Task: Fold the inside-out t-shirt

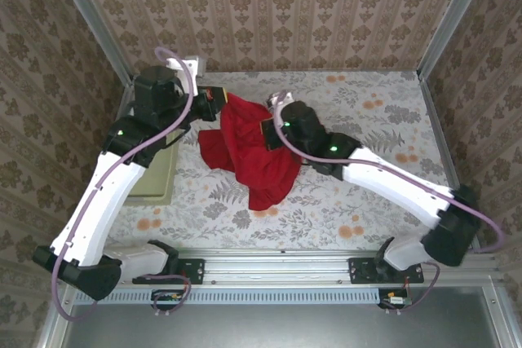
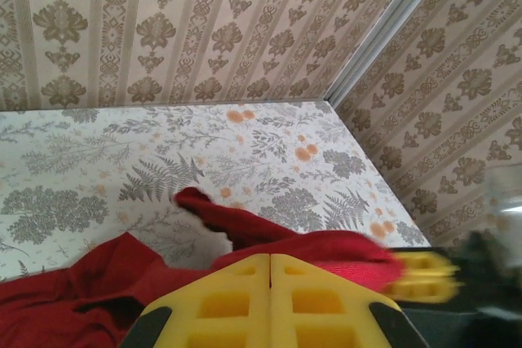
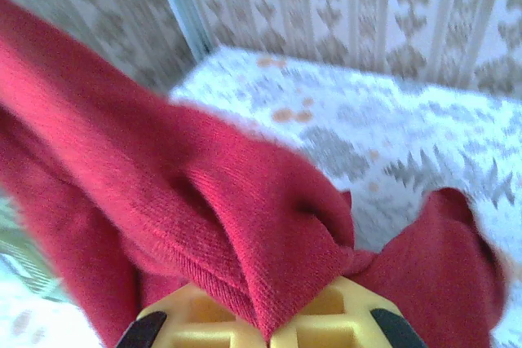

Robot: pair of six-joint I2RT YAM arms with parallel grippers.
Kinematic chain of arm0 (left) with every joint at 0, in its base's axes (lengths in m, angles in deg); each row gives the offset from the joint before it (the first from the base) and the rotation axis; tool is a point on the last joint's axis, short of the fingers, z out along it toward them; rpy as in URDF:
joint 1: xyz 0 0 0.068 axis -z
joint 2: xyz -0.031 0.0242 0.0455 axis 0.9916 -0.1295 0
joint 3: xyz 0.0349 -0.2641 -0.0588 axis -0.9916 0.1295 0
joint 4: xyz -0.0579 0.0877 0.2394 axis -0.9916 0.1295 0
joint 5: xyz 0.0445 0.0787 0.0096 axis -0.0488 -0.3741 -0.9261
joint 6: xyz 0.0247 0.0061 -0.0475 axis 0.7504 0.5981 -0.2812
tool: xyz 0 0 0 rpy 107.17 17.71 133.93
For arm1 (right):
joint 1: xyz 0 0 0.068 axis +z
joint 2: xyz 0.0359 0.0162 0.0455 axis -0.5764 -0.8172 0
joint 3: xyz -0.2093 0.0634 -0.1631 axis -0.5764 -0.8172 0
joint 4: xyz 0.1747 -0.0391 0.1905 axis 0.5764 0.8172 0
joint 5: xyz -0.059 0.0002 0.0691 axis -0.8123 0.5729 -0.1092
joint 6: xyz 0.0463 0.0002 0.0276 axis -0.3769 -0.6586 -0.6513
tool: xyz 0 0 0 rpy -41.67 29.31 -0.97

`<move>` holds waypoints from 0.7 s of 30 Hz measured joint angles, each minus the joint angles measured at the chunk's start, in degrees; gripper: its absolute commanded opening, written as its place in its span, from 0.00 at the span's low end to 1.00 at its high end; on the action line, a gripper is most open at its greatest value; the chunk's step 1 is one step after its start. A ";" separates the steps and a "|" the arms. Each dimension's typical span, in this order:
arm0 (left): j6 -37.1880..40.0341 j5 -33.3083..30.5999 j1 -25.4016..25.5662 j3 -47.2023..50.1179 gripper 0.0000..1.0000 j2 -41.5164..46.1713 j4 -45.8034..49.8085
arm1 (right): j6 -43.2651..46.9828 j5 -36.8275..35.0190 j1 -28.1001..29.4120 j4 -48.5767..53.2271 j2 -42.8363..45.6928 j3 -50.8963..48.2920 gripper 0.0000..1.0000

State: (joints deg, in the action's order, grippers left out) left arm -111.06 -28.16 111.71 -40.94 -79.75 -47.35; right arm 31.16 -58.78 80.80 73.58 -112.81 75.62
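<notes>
- Midway across the table, the plain red, soft-cloth inside-out t-shirt [image 1: 245,152] hangs bunched between 2 white robot arms. Its lower folds trail onto the surface, to the right of a shallow pale green basket [image 1: 159,181].
- Left gripper [image 1: 214,103]: its yellow fingers are pressed together in the wrist view [image 2: 270,299] and appear to pinch an upper edge of the garment, with red cloth running right across the tips.
- Right gripper [image 1: 267,132]: likewise closed, it pinches a thick fold that drapes over its yellow tips [image 3: 265,323] in its own wrist view.
- Gripping 2 separate raised spots looks aimed at letting the cloth hang and open out, so it can be spread flat or turned before any fold. That is a judgement, and the crumple hides which parts of the shirt are held.
- No fold is made yet, so the task appears to sit at its early, straightening stage.
- Underneath lies a table [image 1: 367,120] with a pale covering printed with grey ferns and orange flowers.
- Around it stand walls of beige damask-patterned wallpaper [image 1: 269,6] framed by bare aluminium posts [image 1: 90,14]. A metal rail [image 1: 277,270] at the near edge carries both arm bases.
</notes>
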 measured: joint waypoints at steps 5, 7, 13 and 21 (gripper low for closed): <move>-0.02 1.14 0.00 5.70 0.00 0.13 -1.81 | -2.12 5.70 -0.09 -1.05 8.87 -8.39 0.00; -0.04 2.05 0.00 8.81 0.00 -1.95 -2.80 | -3.89 7.37 -0.76 -1.84 9.35 -13.86 0.00; -1.20 4.76 0.48 16.85 0.00 -15.32 -4.35 | -9.16 11.89 -6.71 -1.62 0.72 -25.88 0.00; -0.61 2.60 6.69 24.90 0.36 -14.45 -7.82 | -10.64 14.73 -9.25 0.15 -3.74 -22.53 0.01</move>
State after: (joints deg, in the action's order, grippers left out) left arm -111.67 -25.56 118.40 -16.04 -94.20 -55.18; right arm 20.51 -44.05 71.55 73.73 -116.55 53.08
